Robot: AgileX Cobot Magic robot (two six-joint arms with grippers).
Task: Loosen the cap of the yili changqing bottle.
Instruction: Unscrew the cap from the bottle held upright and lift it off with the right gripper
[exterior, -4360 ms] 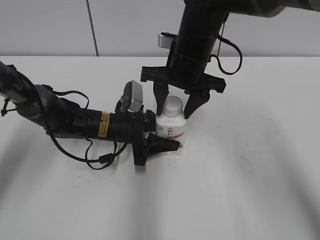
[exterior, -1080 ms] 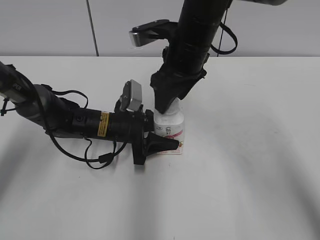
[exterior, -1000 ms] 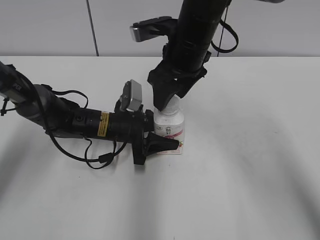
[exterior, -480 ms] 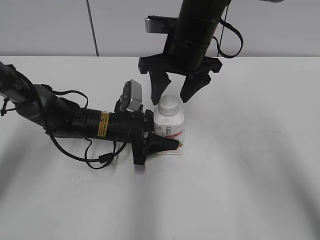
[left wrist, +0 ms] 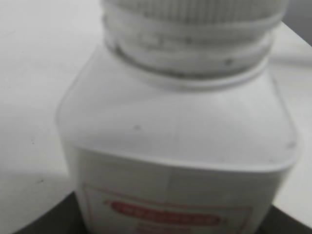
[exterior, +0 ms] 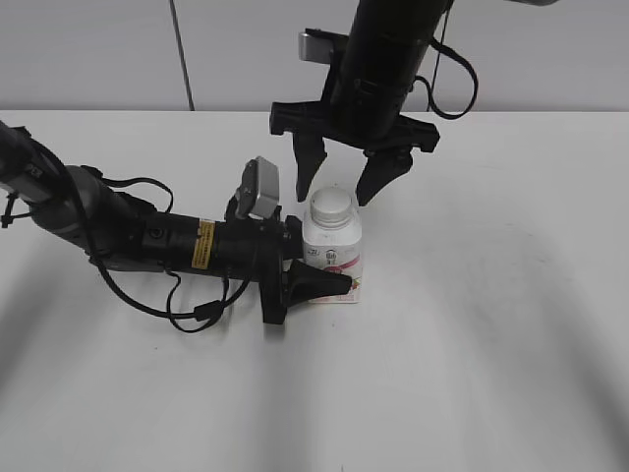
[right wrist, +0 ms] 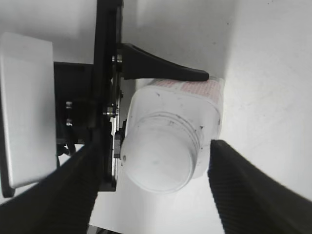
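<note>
A squat white bottle [exterior: 334, 249] stands upright on the pale worktop [exterior: 491, 324], its body clasped by the left gripper [exterior: 313, 285], while the right gripper [exterior: 343, 187] hangs above the white cap [exterior: 332, 204], fingers [exterior: 375, 181] spread wide.

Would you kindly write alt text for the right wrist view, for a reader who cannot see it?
Seen from above, the bottle with its white cap stands on a white table, with the right gripper open, its jaws either side of the cap and clear of it. The left gripper holds the bottle's body from the side.
</note>
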